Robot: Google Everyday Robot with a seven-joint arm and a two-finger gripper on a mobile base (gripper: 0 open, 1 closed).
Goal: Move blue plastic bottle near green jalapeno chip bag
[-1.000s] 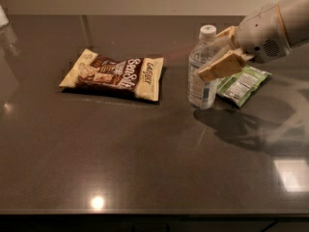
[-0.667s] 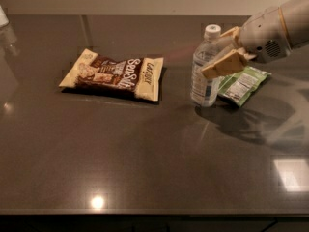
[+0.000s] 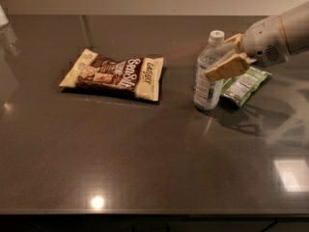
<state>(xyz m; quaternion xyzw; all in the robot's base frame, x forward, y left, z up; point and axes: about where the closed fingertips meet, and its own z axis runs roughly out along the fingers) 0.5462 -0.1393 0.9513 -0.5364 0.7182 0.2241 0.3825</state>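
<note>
**Item 1: bottle.** Clear plastic, white cap, blue-and-white label. Standing upright on the desk, right of centre in the camera view. Base apparently resting on the surface. Long axis vertical.

**Item 2: green chip bag.** Small and flat, lying on the desk just beside the bottle, on the side toward the right edge of the view. Partly hidden by the bottle and by the gripper above. Touching the bottle or not: cannot tell.

**Item 3: gripper.** At the end of a white arm reaching in from the right edge, level with the bottle's upper half. Fingers tan, one across the near side of the bottle's shoulder, the other behind the neck. Judged to be pinching the bottle, not spread clear of it.

**Item 4: cream-and-brown snack bag.** Flat, left of centre, well apart from the bottle. No part in the task.

**Key relation.** Bottle directly between the fingers, out at their tips. Grip line horizontal, crossing the vertical long axis high up. Green chip bag on the arm's own side of the bottle, beneath the wrist. Only one arm on the rig.

**Status, as a judgement.** Bottle already near the green chip bag. Likely remaining: release and a clean retreat. Risk: a tall, narrow bottle tipping if a finger drags on it.
</note>
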